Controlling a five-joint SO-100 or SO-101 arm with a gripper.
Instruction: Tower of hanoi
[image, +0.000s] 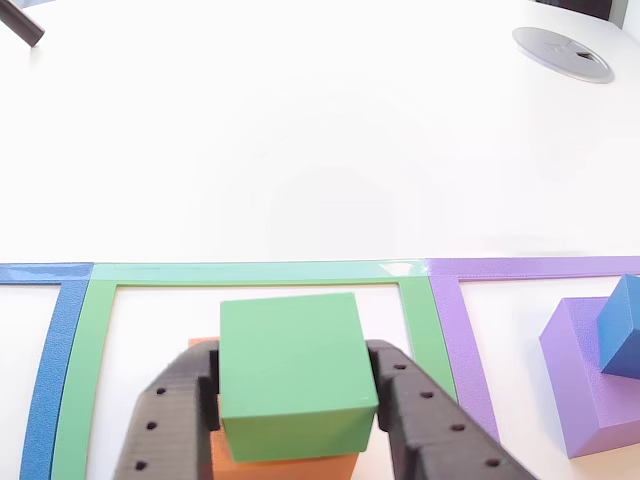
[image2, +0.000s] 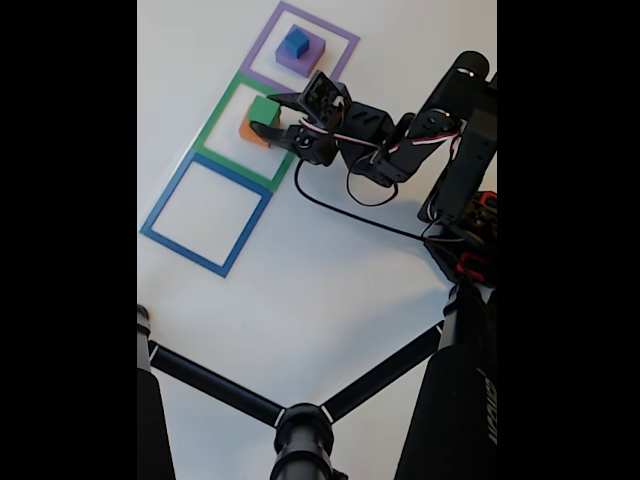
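In the other view a green cube (image: 290, 370) sits on an orange cube (image: 285, 468) inside the green square outline (image: 250, 272). My gripper (image: 295, 362) is shut on the green cube, with one black finger (image: 170, 410) pressed to each side. In the fixed view the gripper (image2: 268, 115) reaches from the right over the green cube (image2: 265, 110) and the orange cube (image2: 250, 132). A small blue cube (image: 622, 340) rests on a larger purple cube (image: 585, 390) in the purple square outline (image: 450, 330). The fixed view shows that blue cube (image2: 295, 42) on its purple cube (image2: 300, 60).
A blue square outline (image2: 166, 193) lies on the white table beside the green outline (image2: 218, 115), with nothing inside it. A grey disc (image: 562, 52) is set into the table far from the cubes. A black tripod (image2: 300, 430) and a black cable (image2: 350, 215) occupy the near side.
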